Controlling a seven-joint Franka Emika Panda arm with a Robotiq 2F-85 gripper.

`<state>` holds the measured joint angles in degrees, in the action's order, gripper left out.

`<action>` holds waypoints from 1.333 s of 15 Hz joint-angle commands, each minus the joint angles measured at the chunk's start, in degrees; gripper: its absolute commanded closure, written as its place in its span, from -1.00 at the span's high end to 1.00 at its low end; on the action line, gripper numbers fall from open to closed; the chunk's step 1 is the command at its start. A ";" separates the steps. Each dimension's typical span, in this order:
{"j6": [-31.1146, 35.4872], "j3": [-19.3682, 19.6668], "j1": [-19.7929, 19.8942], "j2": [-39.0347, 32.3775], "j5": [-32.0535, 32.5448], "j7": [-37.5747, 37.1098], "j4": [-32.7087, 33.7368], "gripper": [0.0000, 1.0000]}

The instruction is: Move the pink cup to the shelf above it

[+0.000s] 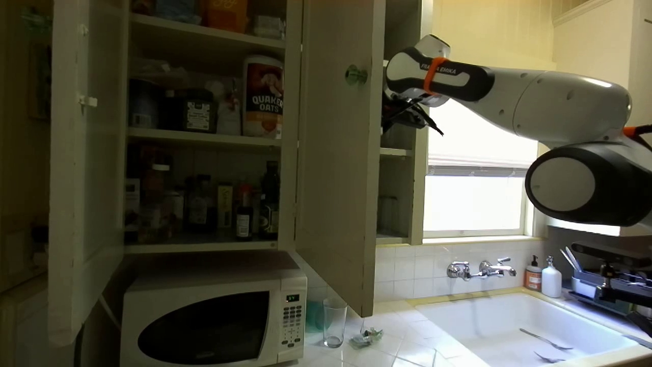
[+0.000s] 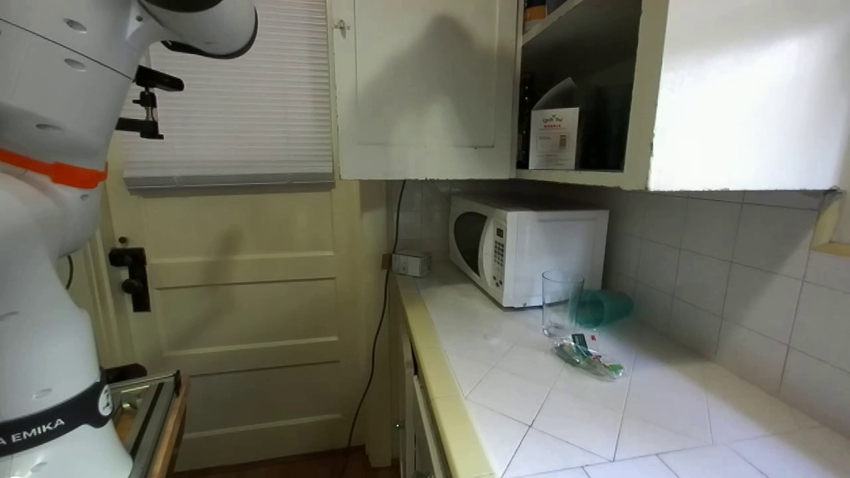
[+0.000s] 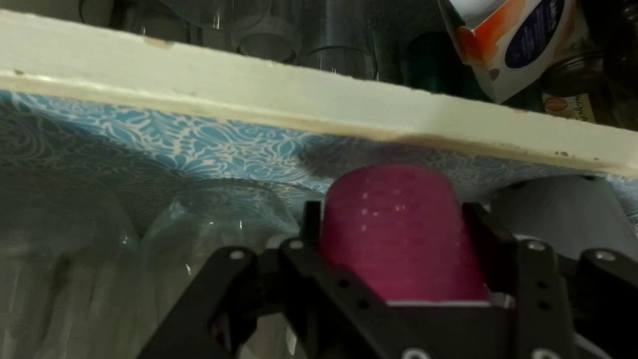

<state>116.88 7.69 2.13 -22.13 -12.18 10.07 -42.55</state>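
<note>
The pink cup (image 3: pixel 398 239) is gripped across its sides by the tool (image 3: pixel 394 212), just above the shelf (image 3: pixel 239 82), as judged from a wrist view taken to be upside down; by this side hold, clearance is presumably given to the narrower end for setting down between a clear glass (image 3: pixel 212 234) and a grey vessel (image 3: pixel 558 214); that end is pointed towards the patterned lining (image 3: pixel 214 142), the long axis being set roughly across the shelf's edge; whether contact is made cannot be told.
</note>
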 commanded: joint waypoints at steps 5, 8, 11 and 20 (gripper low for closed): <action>-4.84 0.96 -0.11 -2.66 1.20 -2.21 5.75 -0.09; -5.63 1.19 -0.08 -2.97 1.29 -2.49 6.35 -0.09; -7.30 1.53 -0.19 -3.11 1.88 -2.90 6.69 -0.09; -9.85 1.78 -0.25 -4.10 2.75 -3.64 8.57 0.88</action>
<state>109.81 8.90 2.13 -24.54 -10.67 7.84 -37.21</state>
